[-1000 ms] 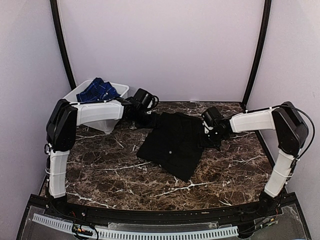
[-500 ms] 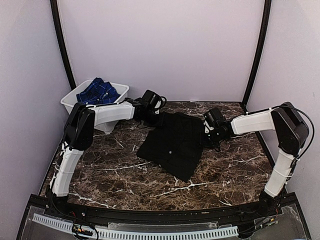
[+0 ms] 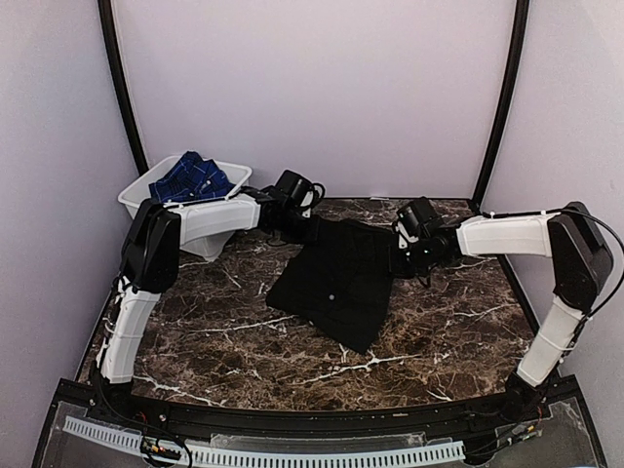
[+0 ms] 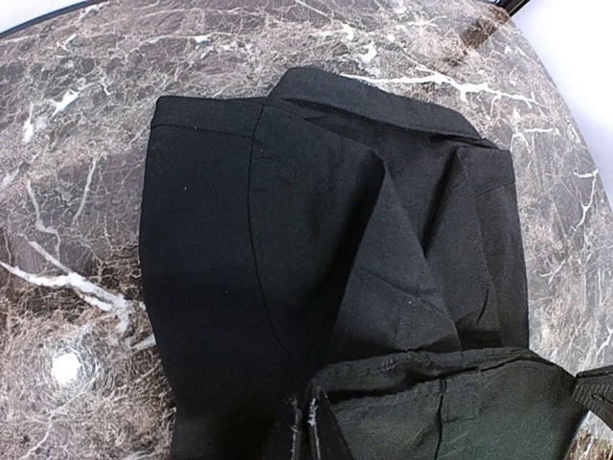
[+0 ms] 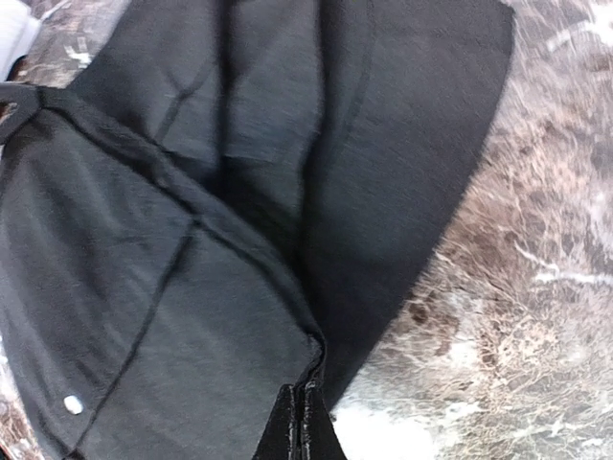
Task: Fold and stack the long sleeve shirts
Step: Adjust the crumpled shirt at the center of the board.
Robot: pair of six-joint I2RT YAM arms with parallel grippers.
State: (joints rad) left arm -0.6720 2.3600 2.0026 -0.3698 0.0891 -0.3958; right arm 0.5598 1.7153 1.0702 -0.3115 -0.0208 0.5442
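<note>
Status: pinched black shirt's folded-over top layer at its two far corners, one per arm. Closed left gripper point(image 3: 308, 230) on the far-left edge; found its fingers mostly buried under cloth in the left wrist view, with the hem bunched up against the camera, so judged clamped rather than seen clamped. Closed right gripper point(image 5: 305, 407) narrow on the far-right edge, with a raised fold of cloth pressed between the fingers. Lifted only the gripped edge; left the remainder of the garment flat on the marble table point(image 3: 214, 331), near centre, angled with one corner toward the bases. Set the two grips well apart, presumably to hold the edge taut. Noted one small white button point(image 5: 72, 403) on the top layer. Left the dark blue checked shirt point(image 3: 190, 177) bundled and unfolded in the white tub point(image 3: 239, 174) at the far-left corner, apart from the work area. Judged the task early: first fold in hand, no stack begun. Expected slack cloth to sag or slip if either arm led.
</note>
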